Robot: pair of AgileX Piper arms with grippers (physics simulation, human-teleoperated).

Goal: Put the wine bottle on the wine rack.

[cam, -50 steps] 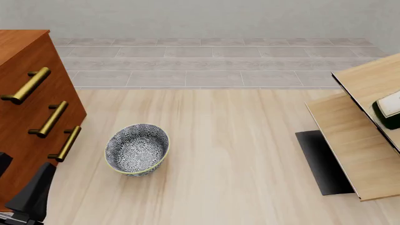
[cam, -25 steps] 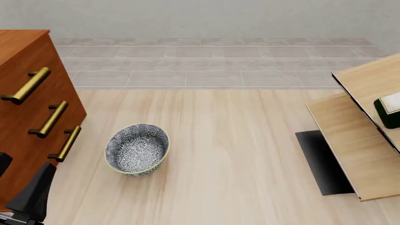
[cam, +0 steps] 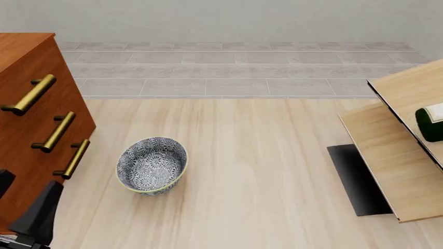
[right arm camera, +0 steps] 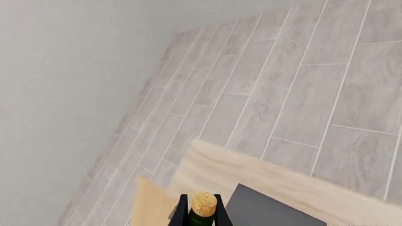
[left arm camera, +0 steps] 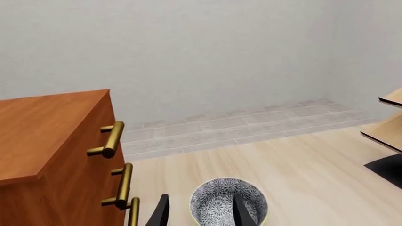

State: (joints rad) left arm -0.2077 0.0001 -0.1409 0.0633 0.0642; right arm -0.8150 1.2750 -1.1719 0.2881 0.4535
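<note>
Left wrist: left gripper (left arm camera: 199, 214) open, nothing held, patterned grey ceramic bowl (left arm camera: 227, 203) ahead.
Front: dark green glass wine bottle (cam: 431, 123) at right edge, over light-wood slanted-panel wine rack (cam: 387, 155).
Right wrist: right gripper (right arm camera: 199, 213) fingers flank the cork-topped neck; grip can't tell.

Simulated home-like room: wooden tabletop (cam: 263, 171), drawer cabinet (cam: 35, 119), patterned bowl (cam: 151, 165), tiled floor (cam: 229, 72).
</note>
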